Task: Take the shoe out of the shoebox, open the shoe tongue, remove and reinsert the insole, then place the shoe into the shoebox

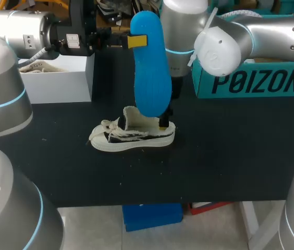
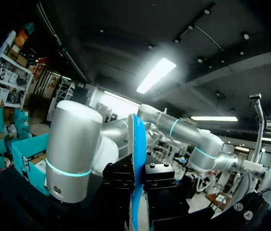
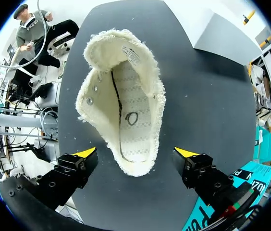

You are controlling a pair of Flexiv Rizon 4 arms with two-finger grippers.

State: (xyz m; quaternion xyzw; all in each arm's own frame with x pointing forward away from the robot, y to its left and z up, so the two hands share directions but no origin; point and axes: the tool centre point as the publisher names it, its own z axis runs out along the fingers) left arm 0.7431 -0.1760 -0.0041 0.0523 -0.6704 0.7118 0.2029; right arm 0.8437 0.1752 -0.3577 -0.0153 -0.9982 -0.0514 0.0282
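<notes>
Black desk [image 1: 230, 156] spreads across the scene, with a cream sneaker [image 1: 131, 136] lying on its sole near the middle, toe toward the left arm's side. Left tool [image 1: 136, 40] is clamped on a bright blue insole [image 1: 151, 67], holding it upright in the air just above the sneaker's heel. In the left wrist view the insole shows edge-on, pinched between the two black fingers. Right tool [image 3: 136, 153] is spread wide, one yellow tip on each side of the sneaker's heel, and neither appears to touch it. Seen from above, the sneaker's mouth gapes open and the bare stitched footbed shows inside. Judging from this, the sneaker is out of its box, the tongue is opened and the insole is removed. What remains is sliding the insole back in and returning the sneaker to the white shoebox, which stands at the desk's back edge on the left arm's side. A teal box sits at the back on the right side. Bare surface lies in front of and to the right of the sneaker, which is well clear of the front edge. The space over the heel is crowded, with the insole and the right wrist close together.
</notes>
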